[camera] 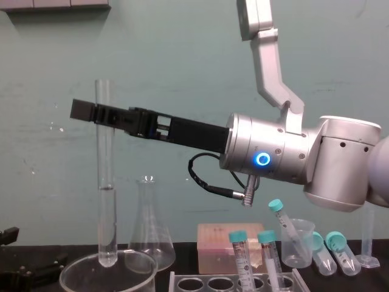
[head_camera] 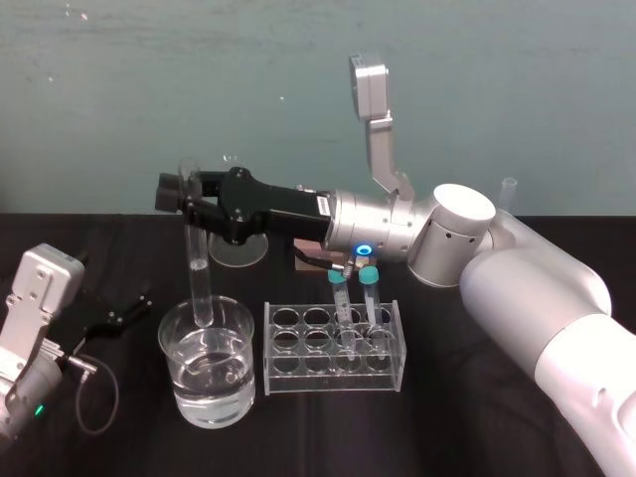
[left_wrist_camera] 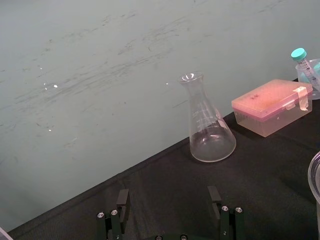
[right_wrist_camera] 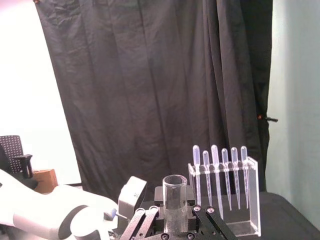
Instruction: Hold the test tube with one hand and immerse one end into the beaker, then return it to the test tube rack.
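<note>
Test tube (head_camera: 198,260) is held upright by the right gripper (head_camera: 184,194), whose black fingers are clamped on the glass near its open top. Its rounded lower end is lowered just inside the mouth of the beaker (head_camera: 214,397); a little clear liquid is seen in the tube's lower part in the chest view (camera: 107,225). The tip appears to be above the water in the beaker.

Nearest, at the left of the black table (head_camera: 298,437), the left gripper (head_camera: 119,316) is parked low with its fingers apart. The beaker is set just beside the test tube rack (head_camera: 288,343), which lies to its right. Two teal-capped tubes (head_camera: 370,288) are stood in the rack's right-hand holes; their labels are too small to be read.

Farther back, a conical flask (left_wrist_camera: 210,125) is placed near the wall, and its printed scale cannot be read. A pink box (left_wrist_camera: 272,105) is set to the flask's right.
</note>
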